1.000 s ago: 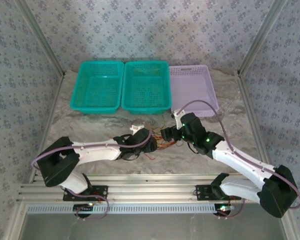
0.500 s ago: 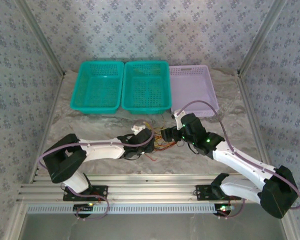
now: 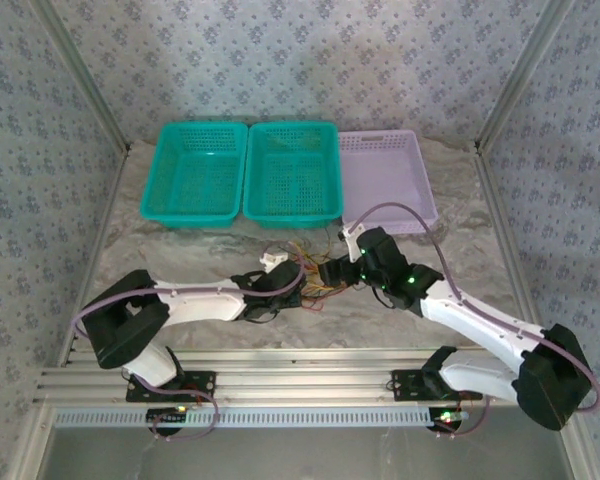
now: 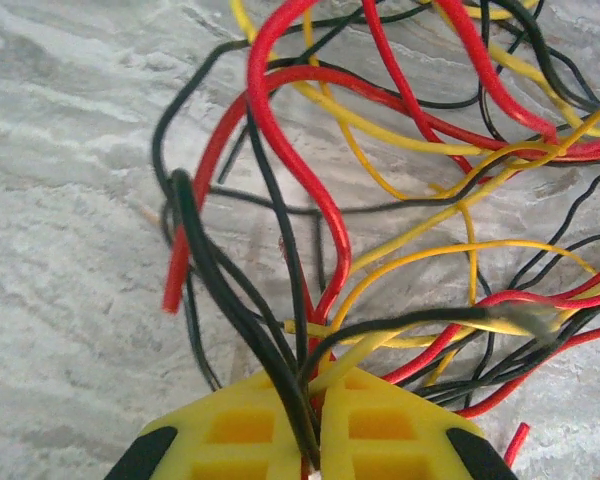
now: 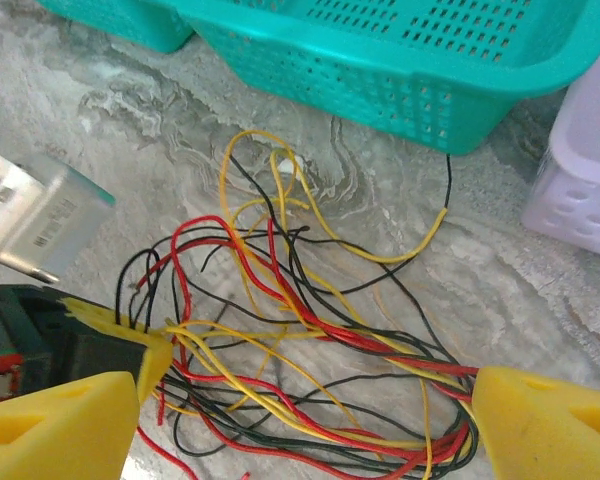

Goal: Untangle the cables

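Marble-look tabletop point(image 3: 420, 300) inside a booth with blue-grey flowery wallpaper, that's the setting. Toward the far side sit two teal perforated plastic baskets point(image 3: 194, 172), one on the left and one in the middle point(image 3: 291, 172), with a lilac plastic basket point(image 3: 385, 180) just beside them on the right. The tangle of thin red, yellow and black cables point(image 3: 305, 272) lies on the bare table just nearer than the middle basket, right between the two arms. Left gripper point(image 4: 312, 445) has its yellow fingers pressed together, pinching a few black strands at the tangle's left side, and loops of red and yellow fan out beyond it. Right gripper point(image 5: 310, 430) is spread wide, one yellow finger on each side of the bundle's right end, not squeezing anything. One stray yellow strand point(image 5: 420, 235) that turns black at its end reaches toward the middle basket's near wall.
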`<action>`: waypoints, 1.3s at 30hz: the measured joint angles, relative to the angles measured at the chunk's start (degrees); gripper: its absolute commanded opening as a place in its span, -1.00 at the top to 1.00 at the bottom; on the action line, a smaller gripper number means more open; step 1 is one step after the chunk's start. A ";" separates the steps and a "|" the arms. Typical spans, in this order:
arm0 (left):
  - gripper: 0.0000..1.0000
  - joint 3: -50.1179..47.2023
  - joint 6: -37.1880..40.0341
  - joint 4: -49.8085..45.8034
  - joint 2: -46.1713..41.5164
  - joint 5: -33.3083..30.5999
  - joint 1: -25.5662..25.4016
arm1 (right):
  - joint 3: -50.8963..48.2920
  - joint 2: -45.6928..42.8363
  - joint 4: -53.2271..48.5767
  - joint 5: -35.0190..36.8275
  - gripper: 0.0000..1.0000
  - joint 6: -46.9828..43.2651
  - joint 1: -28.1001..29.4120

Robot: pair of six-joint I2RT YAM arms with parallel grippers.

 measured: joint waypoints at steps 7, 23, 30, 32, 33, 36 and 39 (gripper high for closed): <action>1.00 -2.89 1.99 -1.53 -4.59 0.04 0.00 | 0.66 4.90 0.90 -0.70 -0.74 0.00 0.94; 1.00 -7.10 12.55 -6.03 -13.44 0.92 0.00 | 13.31 27.56 3.28 0.13 -0.55 -0.76 7.61; 1.00 -7.32 14.27 -6.51 -14.51 0.83 0.00 | 14.01 32.13 3.26 0.46 -0.37 -1.07 8.85; 1.00 -7.69 14.51 -6.95 -15.85 0.63 0.00 | 14.64 33.33 3.21 0.50 -0.11 -1.14 8.66; 1.00 -8.02 14.58 -7.26 -16.79 0.44 0.00 | 15.17 33.99 3.21 0.74 0.10 -0.94 8.61; 1.00 -8.61 14.62 -7.34 -19.37 0.09 0.00 | 15.91 35.17 3.23 1.05 0.60 -0.87 8.44; 1.00 -9.01 14.84 -7.61 -22.03 -0.87 0.00 | 15.91 35.15 3.23 1.64 0.97 -0.57 8.11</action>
